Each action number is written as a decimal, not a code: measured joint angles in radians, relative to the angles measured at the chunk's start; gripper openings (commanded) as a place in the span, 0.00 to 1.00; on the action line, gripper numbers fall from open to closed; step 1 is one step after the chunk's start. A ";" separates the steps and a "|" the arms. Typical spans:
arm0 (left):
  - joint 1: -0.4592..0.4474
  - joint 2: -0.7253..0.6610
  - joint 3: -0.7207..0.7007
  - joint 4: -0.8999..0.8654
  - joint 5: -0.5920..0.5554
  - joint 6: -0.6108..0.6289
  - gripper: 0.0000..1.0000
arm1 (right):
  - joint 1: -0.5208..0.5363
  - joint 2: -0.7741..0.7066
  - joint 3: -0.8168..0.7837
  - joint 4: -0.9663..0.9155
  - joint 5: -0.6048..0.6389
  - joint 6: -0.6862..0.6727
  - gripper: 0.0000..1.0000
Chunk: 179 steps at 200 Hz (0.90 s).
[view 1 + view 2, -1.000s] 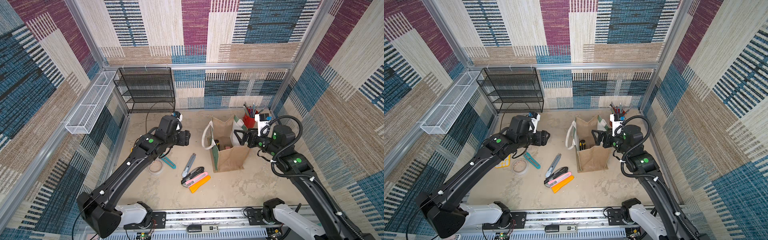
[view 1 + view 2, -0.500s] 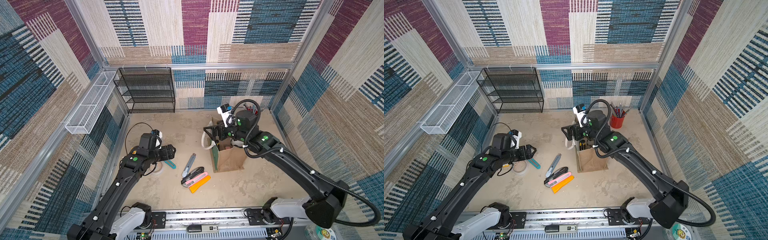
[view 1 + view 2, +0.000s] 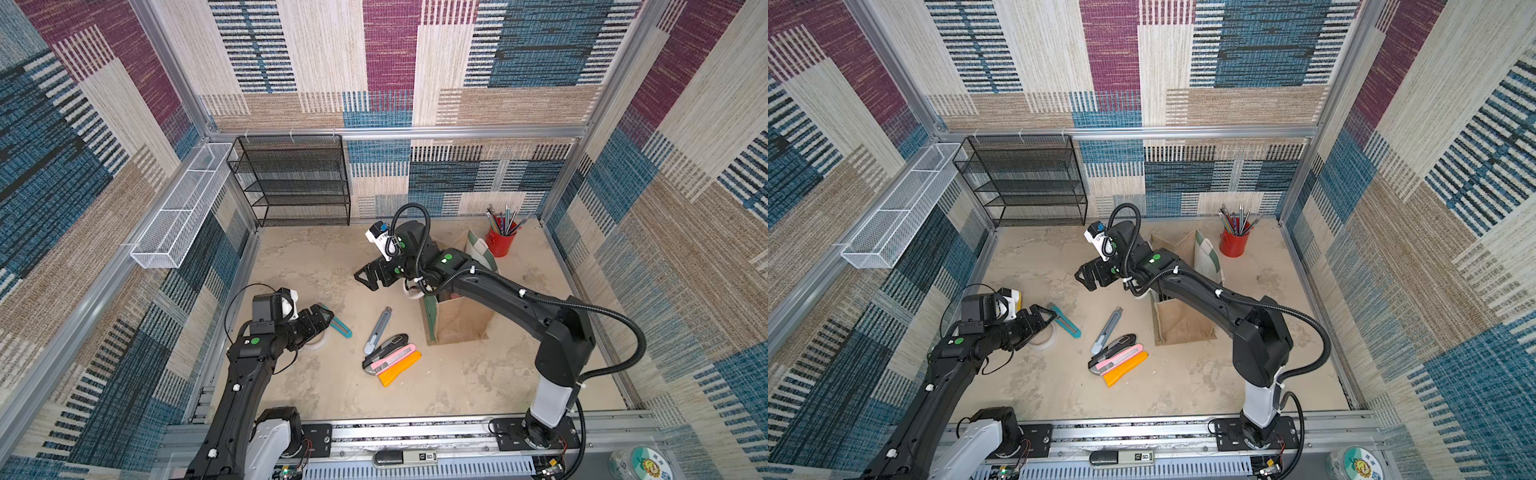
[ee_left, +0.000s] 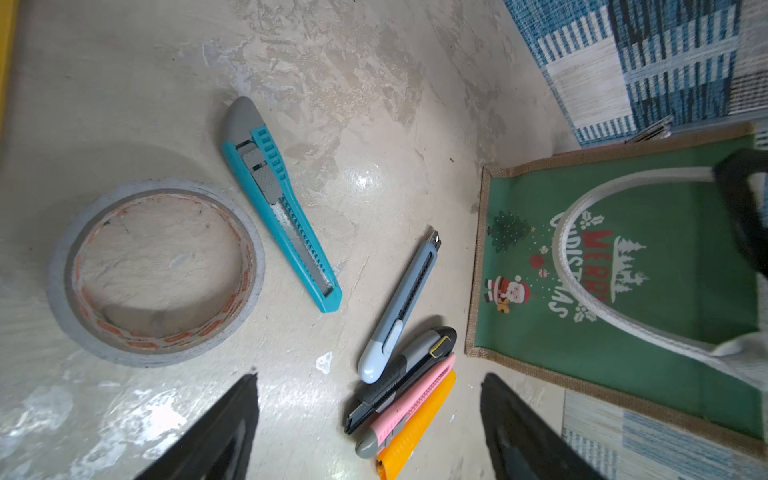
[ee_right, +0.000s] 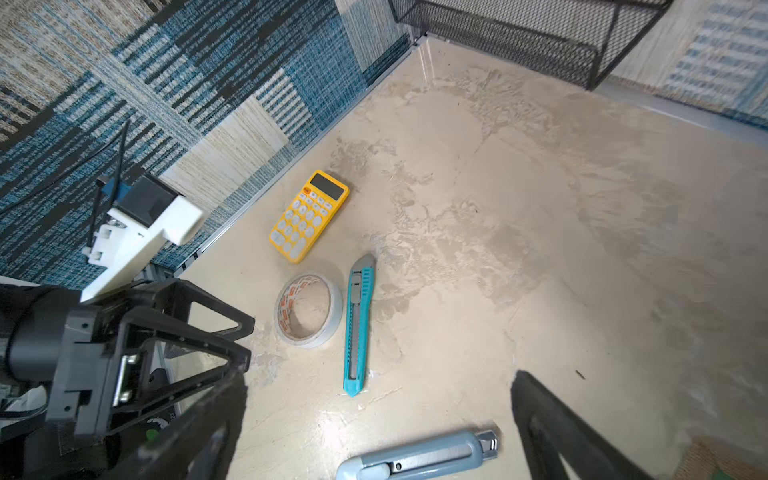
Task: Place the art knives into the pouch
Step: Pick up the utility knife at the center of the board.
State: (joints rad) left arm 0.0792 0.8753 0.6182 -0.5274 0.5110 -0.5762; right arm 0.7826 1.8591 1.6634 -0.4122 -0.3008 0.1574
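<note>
The pouch (image 3: 461, 320) is standing upright on the counter (image 3: 311, 257), mouth up and green panel facing the knives, so a knife can be dropped in from above. The right gripper (image 3: 368, 280) is reaching across the pouch's near rim and hovering over bare counter, its jaws spread wide and holding nothing. The grey-blue knife (image 5: 419, 459) is lying just below it and is probably the art knife, though with several cutters about I cannot be sure. That knife is lying with its lower end against the stack (image 3: 390, 357) of black, pink and orange knives, leaving its upper sides free for pinching. The left gripper (image 3: 324, 313), jaws likewise open and empty, is hanging over the tape (image 4: 60, 286) and the teal knife (image 4: 282, 208), which are crowding that corner. The right arm is covering part of the pouch's mouth, so it will need lifting clear; the counter towards the rack (image 3: 291, 183) is offering room.
</note>
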 measured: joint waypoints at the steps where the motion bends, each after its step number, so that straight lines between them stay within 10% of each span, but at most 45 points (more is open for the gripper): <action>1: 0.002 -0.001 -0.001 0.001 0.002 0.000 0.85 | 0.001 0.005 0.004 0.000 -0.003 0.000 0.95; 179: 0.079 -0.072 -0.081 0.056 0.150 -0.075 0.84 | 0.117 0.464 0.230 -0.003 -0.062 0.044 0.51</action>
State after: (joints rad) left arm 0.1577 0.8028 0.5373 -0.4709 0.6609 -0.6514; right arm 0.8993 2.3230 1.8935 -0.4152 -0.3626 0.2012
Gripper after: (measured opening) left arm 0.840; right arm 0.512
